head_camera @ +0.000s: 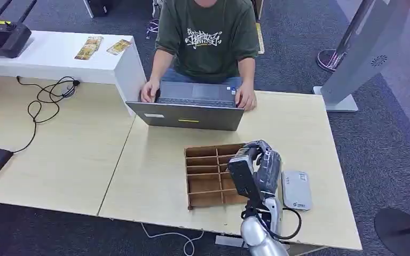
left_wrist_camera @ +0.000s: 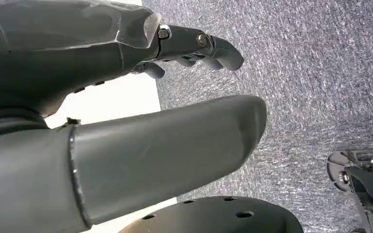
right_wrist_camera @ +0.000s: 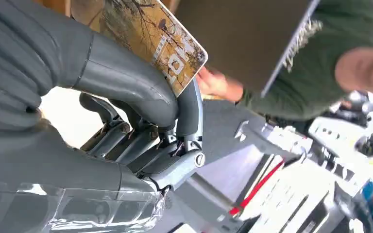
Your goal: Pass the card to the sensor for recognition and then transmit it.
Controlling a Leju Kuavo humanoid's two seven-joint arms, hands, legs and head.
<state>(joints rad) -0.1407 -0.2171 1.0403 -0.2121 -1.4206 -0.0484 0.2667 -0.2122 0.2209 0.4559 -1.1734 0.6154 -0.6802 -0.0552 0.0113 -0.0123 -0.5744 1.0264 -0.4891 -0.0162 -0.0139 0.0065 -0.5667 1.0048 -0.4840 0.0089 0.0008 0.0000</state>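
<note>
Yellow-brown printed card (right_wrist_camera: pixel 148 36) is pinched between thumb and fingers of the right robot hand (head_camera: pixel 256 170), raised at lower centre of the head view over the wooden divider tray (head_camera: pixel 205 176). The grey sensor (head_camera: pixel 296 190) lies flat on the bench (head_camera: pixel 155 170) just right of it. Judged: keep the pinch firm, swing right, lay the card face flat above the sensor. The left robot hand (left_wrist_camera: pixel 126 121) hangs empty, fingers apart.
</note>
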